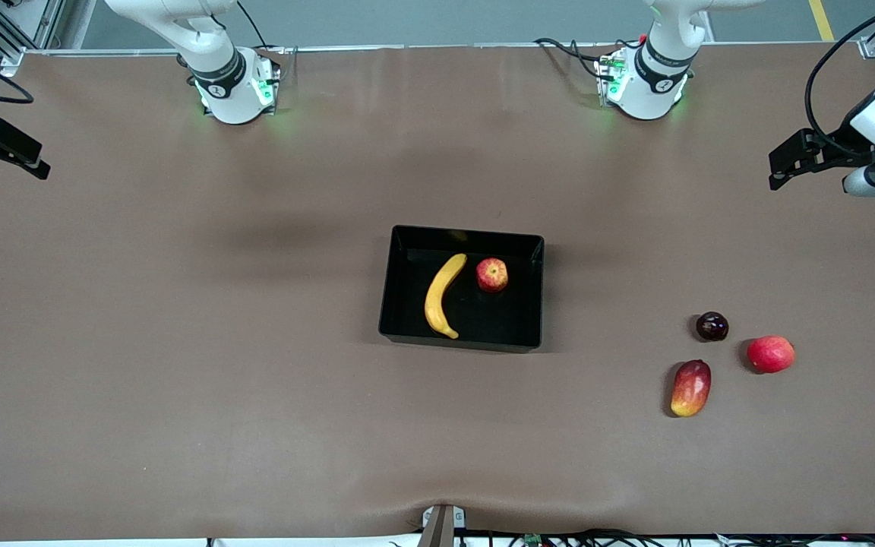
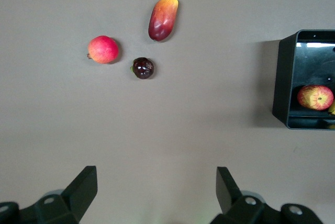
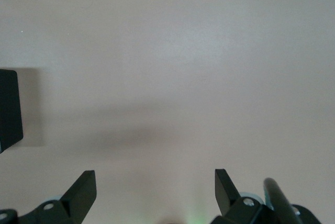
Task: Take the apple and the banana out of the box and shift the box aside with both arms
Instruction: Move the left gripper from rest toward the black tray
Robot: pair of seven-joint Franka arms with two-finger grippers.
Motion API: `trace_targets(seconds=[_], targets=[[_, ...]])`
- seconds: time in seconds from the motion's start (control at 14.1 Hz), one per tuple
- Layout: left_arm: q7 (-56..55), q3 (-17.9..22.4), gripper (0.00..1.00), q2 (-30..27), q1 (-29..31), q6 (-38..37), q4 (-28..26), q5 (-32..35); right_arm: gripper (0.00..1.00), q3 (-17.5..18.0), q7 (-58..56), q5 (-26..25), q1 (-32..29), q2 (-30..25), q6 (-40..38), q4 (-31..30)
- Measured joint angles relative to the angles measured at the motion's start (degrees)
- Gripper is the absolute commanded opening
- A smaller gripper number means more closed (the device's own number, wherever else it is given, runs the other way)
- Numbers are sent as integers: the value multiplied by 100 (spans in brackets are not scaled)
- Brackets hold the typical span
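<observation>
Both arms hang high and wait, the left gripper [image 2: 157,195] spread wide over bare table near three loose fruits, the right gripper [image 3: 155,195] equally wide, while banana [image 1: 442,296] and apple [image 1: 492,274] lie in the box [image 1: 460,340] between them.

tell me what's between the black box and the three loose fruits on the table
Nothing: between the box and the dark round fruit, mango and red fruit, both the front and left wrist views show only bare brown table.
</observation>
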Motion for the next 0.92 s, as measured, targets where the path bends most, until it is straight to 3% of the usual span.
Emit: trace_targets(seconds=[0.57,0.71,0.92], targets=[[15,-39,100,30,-45,-147,92,0,100,-2,0,0,0,0,0,0],[14,-232,100,179,-157,-252,8,-1,100,-3,0,0,0,1,0,0],[-292,-903,100,730,-272,-38,-65,-1,100,-3,0,0,-1,5,1,-3]])
